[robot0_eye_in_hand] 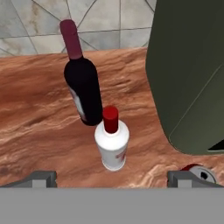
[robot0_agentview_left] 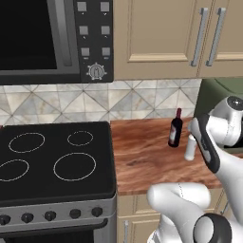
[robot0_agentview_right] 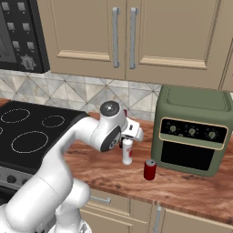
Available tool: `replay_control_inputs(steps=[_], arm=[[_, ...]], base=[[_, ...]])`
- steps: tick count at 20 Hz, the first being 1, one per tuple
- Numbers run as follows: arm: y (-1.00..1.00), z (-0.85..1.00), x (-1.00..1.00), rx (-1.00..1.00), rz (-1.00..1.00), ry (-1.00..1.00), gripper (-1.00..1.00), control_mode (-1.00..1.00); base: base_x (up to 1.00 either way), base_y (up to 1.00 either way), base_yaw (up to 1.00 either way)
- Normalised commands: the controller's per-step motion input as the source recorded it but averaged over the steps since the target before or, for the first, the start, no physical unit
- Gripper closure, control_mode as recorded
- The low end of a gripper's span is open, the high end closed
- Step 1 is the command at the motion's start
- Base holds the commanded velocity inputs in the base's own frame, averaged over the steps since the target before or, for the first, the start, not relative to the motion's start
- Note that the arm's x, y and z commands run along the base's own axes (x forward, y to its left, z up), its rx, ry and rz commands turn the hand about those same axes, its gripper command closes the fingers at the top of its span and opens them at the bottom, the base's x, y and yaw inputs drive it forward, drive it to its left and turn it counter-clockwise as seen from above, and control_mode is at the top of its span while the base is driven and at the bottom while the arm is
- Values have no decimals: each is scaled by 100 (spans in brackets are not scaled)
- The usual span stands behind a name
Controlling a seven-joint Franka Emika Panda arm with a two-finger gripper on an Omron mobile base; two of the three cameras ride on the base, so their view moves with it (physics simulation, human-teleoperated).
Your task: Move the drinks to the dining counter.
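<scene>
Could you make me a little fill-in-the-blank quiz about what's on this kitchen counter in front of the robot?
1. The white bottle has a cap coloured ____.
2. The dark wine bottle stands on the wood counter just in front of the tiled ____.
3. The short red can stands in front of the ____ oven.
4. The gripper above the white bottle has its jaws ____.

Missing words: red; backsplash; green; open

Wine bottle (robot0_eye_in_hand: 82,87): one
White bottle (robot0_eye_in_hand: 112,142): one
Red can (robot0_agentview_right: 149,169): one
Oven (robot0_agentview_right: 193,129): one
Stove rings (robot0_agentview_left: 74,166): four
</scene>
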Motion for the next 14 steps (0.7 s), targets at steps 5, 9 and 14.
replay_control_inputs(steps=[5,9,14], arm=[[0,-13,6,0,0,-1,-100,-100],[0,-21,9,0,0,-5,-100,-100],[0,-14,16,0,0,-6,-100,-100]], base=[[0,0,0],[0,0,0],[0,0,0]])
